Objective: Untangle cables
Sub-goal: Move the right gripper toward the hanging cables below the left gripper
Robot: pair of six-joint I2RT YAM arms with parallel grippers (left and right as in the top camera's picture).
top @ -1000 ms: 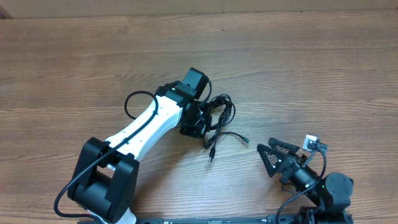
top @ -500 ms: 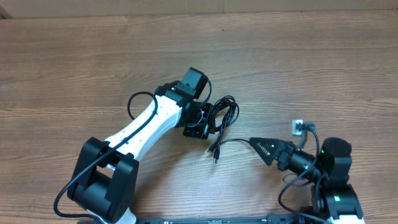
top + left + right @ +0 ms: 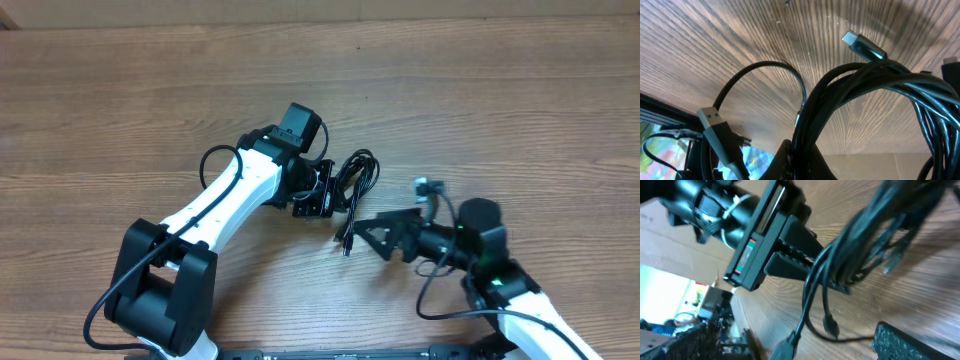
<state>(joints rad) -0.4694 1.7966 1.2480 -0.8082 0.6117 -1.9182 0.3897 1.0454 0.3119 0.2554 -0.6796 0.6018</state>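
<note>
**Overhead view.** The cables (image 3: 357,178), a black looped bundle, lie near the middle of the desk (image 3: 520,100), well clear of every edge. The left gripper (image 3: 320,203) is clenched on the left side of the bundle. The loops spread toward the far edge, and loose ends trail toward the near edge. The right gripper (image 3: 368,236), jaws spread wide and grasping nothing, sits just beside those trailing ends; contact cannot be judged. **Left wrist view.** A flat USB plug (image 3: 715,122) and a smaller plug (image 3: 862,44) project from the strands, seen against the wood grain.
</note>
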